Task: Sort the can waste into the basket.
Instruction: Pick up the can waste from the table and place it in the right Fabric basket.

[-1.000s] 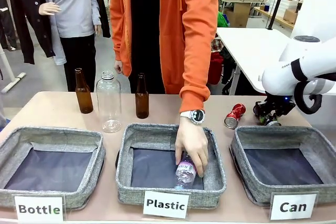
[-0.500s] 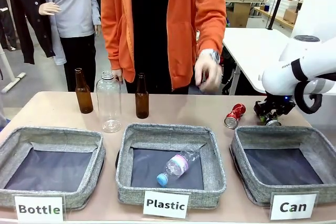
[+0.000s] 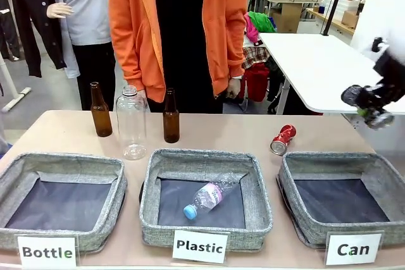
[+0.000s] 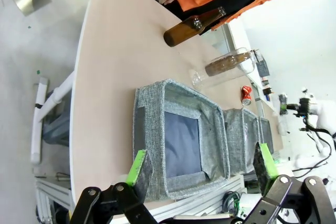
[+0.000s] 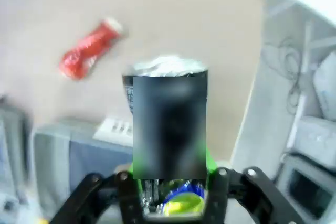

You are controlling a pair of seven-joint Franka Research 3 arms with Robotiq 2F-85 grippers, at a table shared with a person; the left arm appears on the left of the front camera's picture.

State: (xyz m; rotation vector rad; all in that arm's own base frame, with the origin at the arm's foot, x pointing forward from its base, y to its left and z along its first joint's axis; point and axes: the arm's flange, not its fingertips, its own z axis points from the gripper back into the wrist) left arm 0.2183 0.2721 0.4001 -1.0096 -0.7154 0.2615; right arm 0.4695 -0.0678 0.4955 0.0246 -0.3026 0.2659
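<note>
My right gripper point(image 3: 373, 112) hangs in the air above the table's far right edge, shut on the silver-black can point(image 3: 379, 119). In the right wrist view this can point(image 5: 168, 124) stands between the green pads, its yellow-green mark at the bottom, all blurred by motion. The red can point(image 3: 283, 139) lies on its side on the table just behind the grey "Can" basket point(image 3: 288, 188), which holds nothing. My left gripper point(image 4: 200, 149) is open and holds nothing, at the near left beside the "Bottle" basket point(image 4: 152, 129).
The "Plastic" basket point(image 3: 259, 200) in the middle holds a clear plastic bottle point(image 3: 207, 196). Two brown glass bottles point(image 3: 100, 110) and a clear plastic bottle point(image 3: 131, 122) stand at the back left. A person in an orange jacket point(image 3: 130, 30) stands behind the table.
My right gripper has risen from the table, up and to the right, with the silver-black can. The person dropped a plastic bottle into the "Plastic" basket and drew the hand back.
</note>
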